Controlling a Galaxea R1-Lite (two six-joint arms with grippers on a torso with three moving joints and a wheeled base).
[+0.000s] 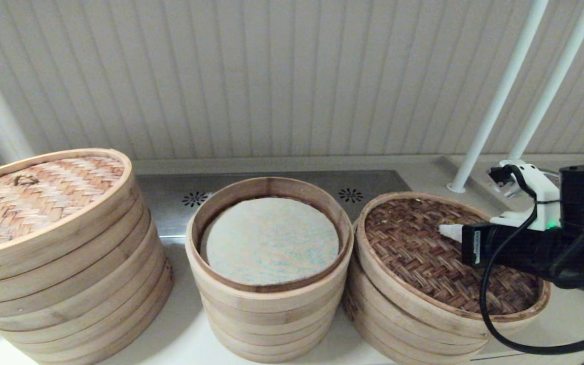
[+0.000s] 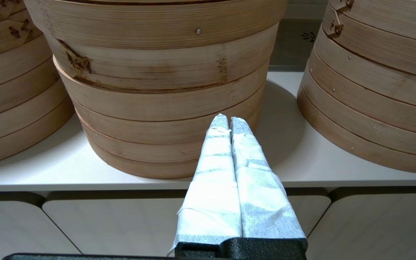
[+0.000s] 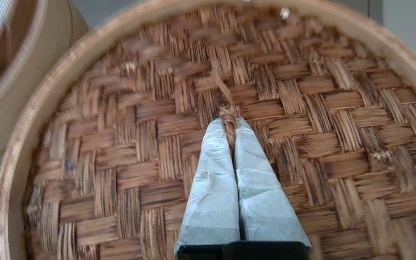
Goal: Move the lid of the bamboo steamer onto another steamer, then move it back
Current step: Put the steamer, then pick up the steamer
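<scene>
Pinching the centre loop (image 3: 228, 124), the right tool (image 3: 228, 121) holds the lid (image 1: 439, 253) atop the rightmost stack; light, rigid, prone to tilt. Left tool (image 2: 228, 119) clenched, idle.

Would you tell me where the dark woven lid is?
In the head view, the bamboo steamer lid tops the right stack, beside the open steamer, right gripper pinching its loop.

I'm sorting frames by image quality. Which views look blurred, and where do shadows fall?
Right wrist view: the bamboo steamer lid smears toward its rim, sharper near the right gripper. Left wrist view: crisp, with a shadow on the counter beside the middle steamer. Head view: evenly lit.
</scene>
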